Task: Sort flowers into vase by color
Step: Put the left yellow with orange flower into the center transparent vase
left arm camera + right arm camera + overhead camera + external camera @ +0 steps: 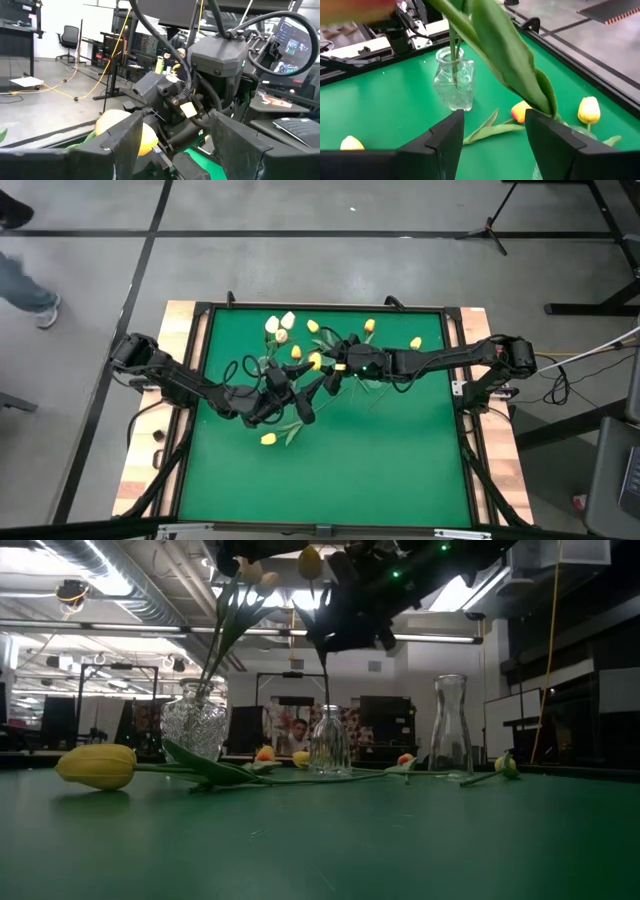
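**Tulip standing in the small vase**

Low view, nearest: a yellow tulip (97,766) lies at lower left, unsorted. Behind it stand three vases; the middle vase (329,743) sits under the right gripper (342,366), whose part-open jaws are around a tulip already in the vase, not gripping it. The left gripper (300,402) waits wide open, empty.

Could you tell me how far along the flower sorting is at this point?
Partly done. Done: flowers stand in the cut-glass vase and a stem in the small bottle. Now: the right hand hovers over the vases, part-open around the bottle's tulip. Left: the tall carafe is empty, and several tulips lie on the mat.
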